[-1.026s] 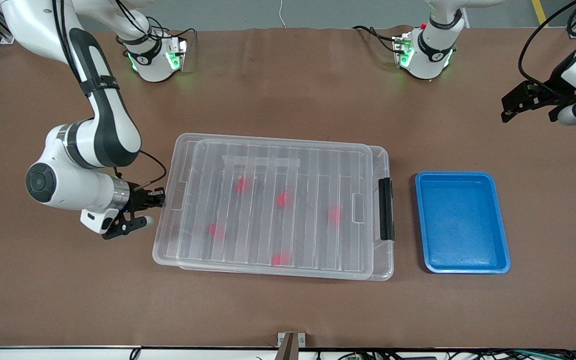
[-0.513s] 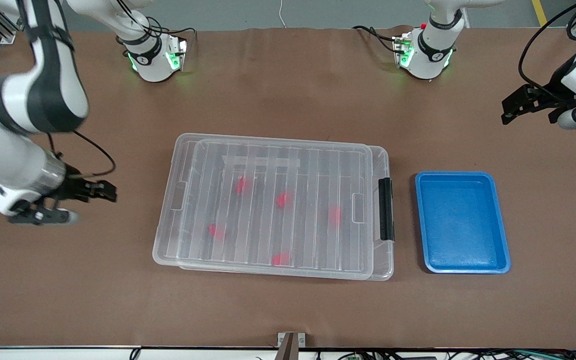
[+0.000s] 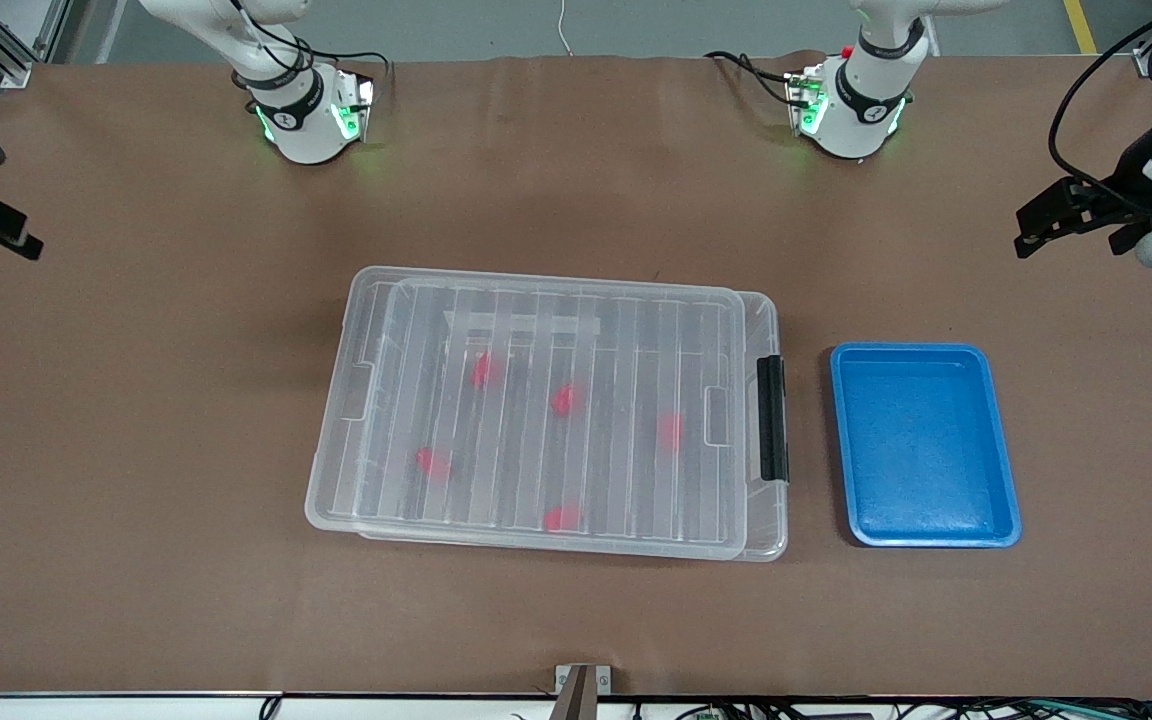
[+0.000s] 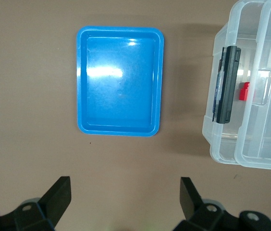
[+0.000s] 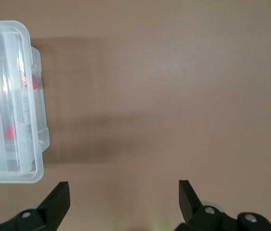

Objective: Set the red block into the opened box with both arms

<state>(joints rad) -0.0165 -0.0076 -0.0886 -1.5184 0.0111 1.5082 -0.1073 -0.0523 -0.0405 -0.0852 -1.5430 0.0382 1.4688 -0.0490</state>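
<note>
The clear box (image 3: 331,480) sits mid-table with its ribbed lid lying flat over it and its black latch bar (image 3: 771,418) on the end toward the left arm. Several red blocks show blurred through the lid. My right gripper (image 3: 11,235) hangs open and empty over bare table at the right arm's end, well away from the box; its wrist view shows a box corner (image 5: 37,144) and a red block (image 5: 9,132). My left gripper (image 3: 1026,232) hovers open and empty at the left arm's end, looking down on the box (image 4: 212,139) and a red block (image 4: 243,90).
An empty shallow blue tray (image 3: 841,440) lies beside the box's latch end, also seen as the blue tray (image 4: 80,82) in the left wrist view. Brown table surface surrounds both. The arm bases stand along the table's edge farthest from the front camera.
My right gripper has pulled away from the box's end, swung out to the table's edge and opened. The left gripper drifted slightly. Box and blocks have not moved.
</note>
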